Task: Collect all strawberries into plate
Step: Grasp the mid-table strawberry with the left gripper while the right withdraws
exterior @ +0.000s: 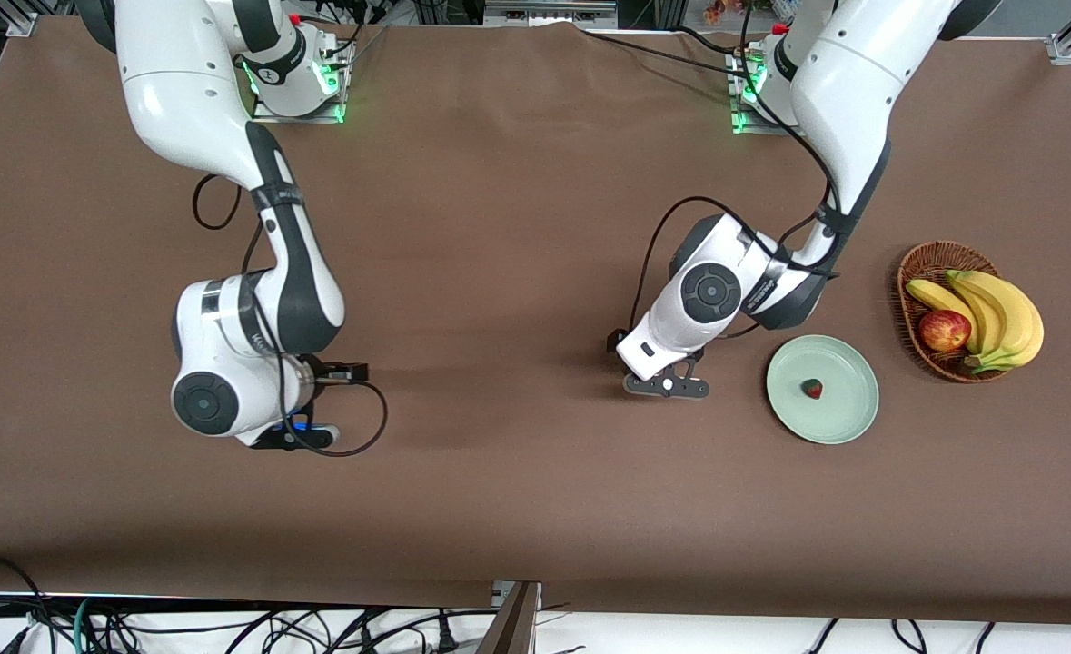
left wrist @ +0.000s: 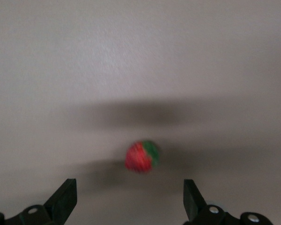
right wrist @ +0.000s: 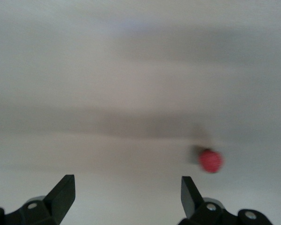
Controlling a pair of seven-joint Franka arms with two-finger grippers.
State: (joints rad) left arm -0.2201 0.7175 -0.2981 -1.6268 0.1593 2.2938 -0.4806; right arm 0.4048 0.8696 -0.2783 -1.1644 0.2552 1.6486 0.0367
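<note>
The pale mint-green plate [exterior: 848,418] lies on the brown table beside the basket. One strawberry [exterior: 812,389] lies on it. My left gripper [exterior: 667,386] hangs low over the table beside the plate, open [left wrist: 129,187]. A second strawberry [left wrist: 142,156] lies on the table just ahead of its fingertips, between their lines. My right gripper [exterior: 294,438] hangs over the table at the right arm's end, open [right wrist: 127,185]. A third strawberry [right wrist: 210,161] lies ahead of it, off to one side past one fingertip. In the front view the arms hide these two berries.
A brown wicker basket [exterior: 918,263] with bananas [exterior: 998,313] and a red-yellow apple [exterior: 944,330] stands at the left arm's end, close to the plate. Cables trail from both wrists.
</note>
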